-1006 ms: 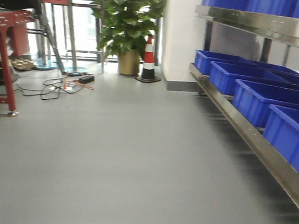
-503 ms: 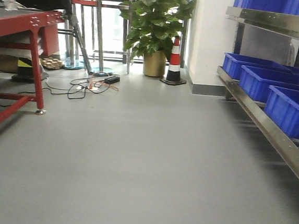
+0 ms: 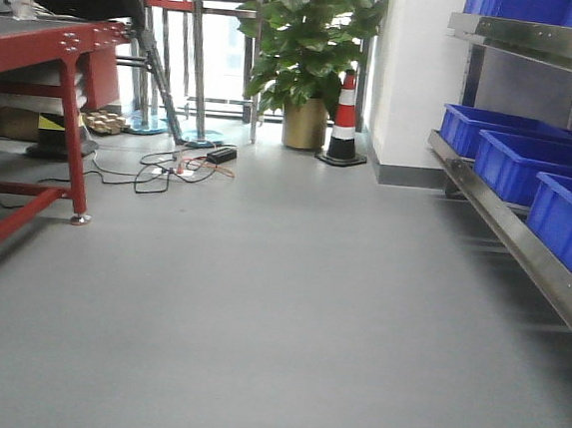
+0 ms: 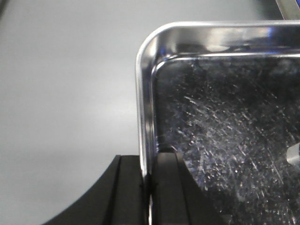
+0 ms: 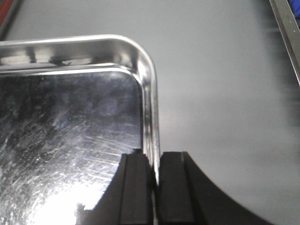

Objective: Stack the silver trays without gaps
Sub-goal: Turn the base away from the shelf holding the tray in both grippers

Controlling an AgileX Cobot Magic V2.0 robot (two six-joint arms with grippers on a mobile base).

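Compared with the frame a second back, the front view now faces further left. The blue bins point(image 3: 531, 160) sit nearer the right edge, and a red worktop point(image 3: 41, 37) that already showed clearly is still at the left side. By my reading the base is turning.

The silver tray point(image 4: 225, 140) is carried off the ground between both arms, with bare grey floor point(image 3: 288, 304) beneath it in both wrist views. The left pincer point(image 4: 150, 164) is clamped on the tray's left rim, one finger inside the wall and one outside. The right pincer point(image 5: 155, 159) grips the opposite rim the same way. Each grip sits close behind a rounded corner. The tray looks level, though the wrist views are too tight to confirm this.

Step in hand, as judged: transport of a held tray, with stacking not yet begun. No second tray appears in any view. The next move therefore calls for finding the receiving tray, then matching corners and rims squarely before lowering, so the walls nest without a gap.

Room for moving: the floor ahead is open down the middle. On the right, the steel rail point(image 3: 522, 260) under the bins juts toward the aisle — the nearest hard edge. On the left stand the worktop's legs. Loose cables point(image 3: 170, 169), a traffic cone point(image 3: 345, 119) and a potted plant point(image 3: 306, 46) lie well ahead.
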